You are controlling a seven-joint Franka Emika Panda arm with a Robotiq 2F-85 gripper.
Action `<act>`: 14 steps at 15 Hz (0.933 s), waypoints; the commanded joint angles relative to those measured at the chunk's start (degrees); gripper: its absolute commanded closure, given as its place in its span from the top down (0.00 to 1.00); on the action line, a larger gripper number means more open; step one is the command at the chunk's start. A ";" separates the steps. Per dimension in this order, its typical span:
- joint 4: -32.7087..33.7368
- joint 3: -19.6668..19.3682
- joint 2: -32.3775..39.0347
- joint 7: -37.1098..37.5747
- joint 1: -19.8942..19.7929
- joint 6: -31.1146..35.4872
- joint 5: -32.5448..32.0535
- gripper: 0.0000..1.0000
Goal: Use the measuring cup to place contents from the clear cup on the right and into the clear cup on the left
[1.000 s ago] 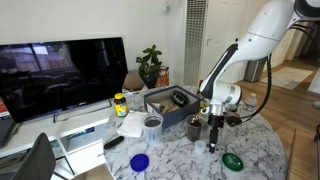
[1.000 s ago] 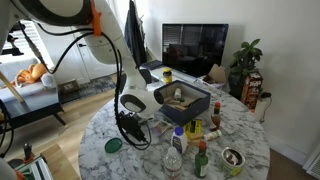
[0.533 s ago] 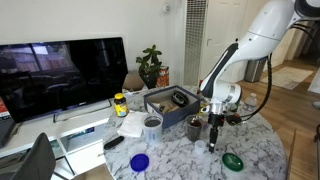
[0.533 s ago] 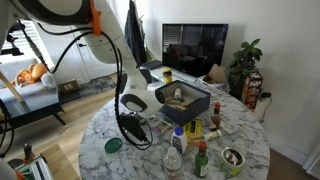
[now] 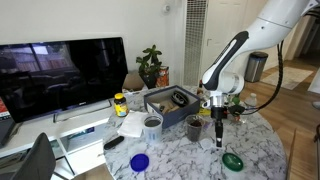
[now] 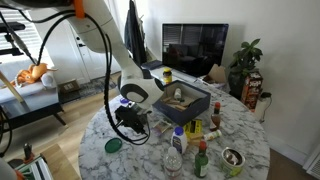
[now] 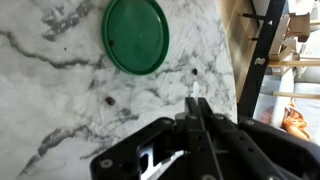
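Observation:
My gripper (image 5: 219,141) (image 6: 133,126) hangs a little above the marble table (image 5: 180,160) (image 7: 60,90), fingers pointing down. In the wrist view its jaws stand pressed together, and a thin white sliver pokes out past my gripper (image 7: 198,100), apparently the measuring cup's handle; the rest of the measuring cup is hidden. A clear cup (image 5: 152,125) with dark contents stands left of the gripper in an exterior view, and a darker cup (image 5: 194,126) stands just beside the gripper.
A green lid (image 5: 232,160) (image 6: 113,145) (image 7: 136,35) lies flat near the gripper and a blue lid (image 5: 139,161) lies nearer the table edge. A dark tray (image 5: 172,100) (image 6: 182,100) of items, bottles (image 6: 176,150) and a television (image 5: 60,72) stand around.
The jaws have shut. The arm has then risen a little and shifted sideways, away from the dark cup, with the gripper now higher above the table.

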 commanded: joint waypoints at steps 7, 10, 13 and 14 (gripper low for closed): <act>-8.37 -0.48 -24.26 23.95 5.15 -7.44 -22.64 0.01; -4.09 0.14 -23.80 32.88 7.33 -8.86 -31.49 0.01; 0.09 0.96 -20.55 41.28 9.52 -9.22 -40.57 0.01; 1.34 1.11 -19.23 43.73 10.16 -9.58 -43.57 0.01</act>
